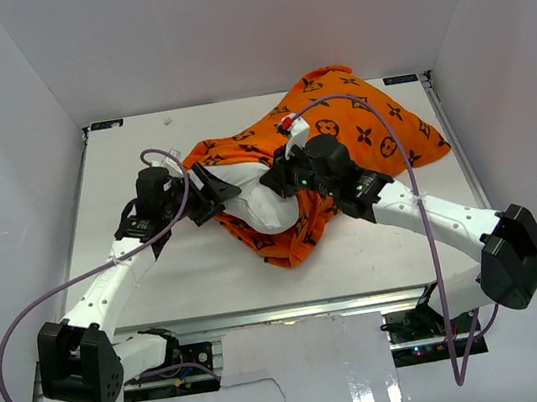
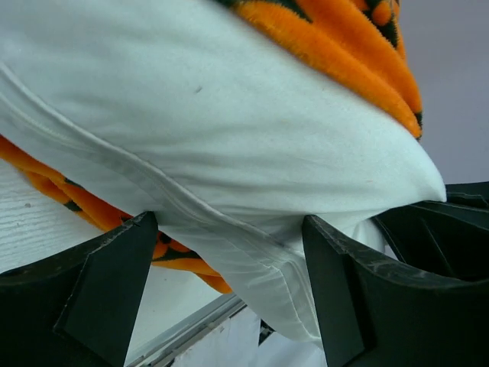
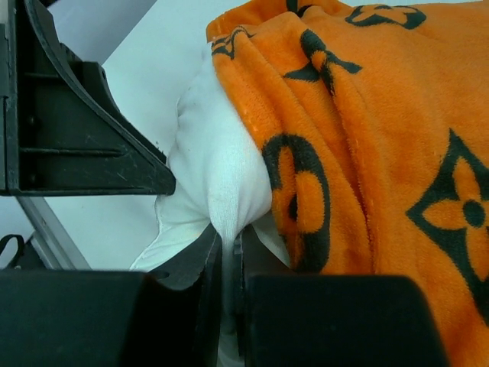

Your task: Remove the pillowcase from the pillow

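White walls (image 1: pixel 222 26) are set on three sides of a white bench (image 1: pixel 132 166). The bench top is flat and plain, so cloth can likely be slid over it with ease.

The pillowcase (image 1: pixel 368 125) is spread from the middle to the far right of the bench, bunched and wrinkled, with its open end turned to the left side. Most of the pillow (image 1: pixel 261 207) is hidden inside it. Only one white corner is pushed out of the open end, near the middle of the bench, and the orange edge is folded back around it.

The left gripper (image 1: pixel 220 198) is spread wide, with the pillow corner between its fingers but not pinched. The right gripper (image 1: pixel 274 182) is pressed together on a small fold of the white pillow cloth, just beside the orange edge.

The step in hand is judged to be the pulling apart. The pillow is bared only a little, so most of the work is not yet done. Next, a firm hold on the pillow is called for from one gripper, while the orange edge is taken by the other and drawn toward the far right. Only one layer should be pinched each time, or both will be dragged along together.
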`<action>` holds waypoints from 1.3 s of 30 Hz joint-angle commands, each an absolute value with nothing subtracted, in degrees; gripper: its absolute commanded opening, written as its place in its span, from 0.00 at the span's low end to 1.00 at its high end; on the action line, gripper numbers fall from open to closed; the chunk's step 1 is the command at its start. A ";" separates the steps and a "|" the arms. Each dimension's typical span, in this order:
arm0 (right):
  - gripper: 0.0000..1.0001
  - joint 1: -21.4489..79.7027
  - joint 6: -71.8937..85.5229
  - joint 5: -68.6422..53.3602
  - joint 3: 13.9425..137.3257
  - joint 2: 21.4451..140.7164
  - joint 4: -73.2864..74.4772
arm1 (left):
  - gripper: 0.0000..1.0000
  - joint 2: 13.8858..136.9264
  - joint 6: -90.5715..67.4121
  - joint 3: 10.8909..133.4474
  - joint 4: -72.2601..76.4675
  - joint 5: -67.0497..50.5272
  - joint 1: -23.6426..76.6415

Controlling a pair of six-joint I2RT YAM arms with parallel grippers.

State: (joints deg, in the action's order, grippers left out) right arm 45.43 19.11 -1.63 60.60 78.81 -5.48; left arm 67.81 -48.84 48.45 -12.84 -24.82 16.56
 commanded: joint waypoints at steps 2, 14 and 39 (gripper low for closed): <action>0.08 46.23 20.13 3.25 62.58 79.27 -15.56 | 0.89 67.76 -52.63 46.50 -8.54 -23.20 16.70; 0.08 49.39 21.79 2.12 54.67 80.51 -21.88 | 0.90 76.02 -60.64 41.67 7.37 -29.09 17.23; 0.82 49.66 15.20 -0.27 42.03 59.25 2.37 | 0.00 72.25 -64.77 44.12 10.55 -30.76 17.67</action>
State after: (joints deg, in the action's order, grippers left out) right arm 49.25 15.81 -1.54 47.11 61.73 -2.35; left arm 74.65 -62.98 40.38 6.70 -28.56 17.39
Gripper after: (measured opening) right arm 0.843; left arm 0.038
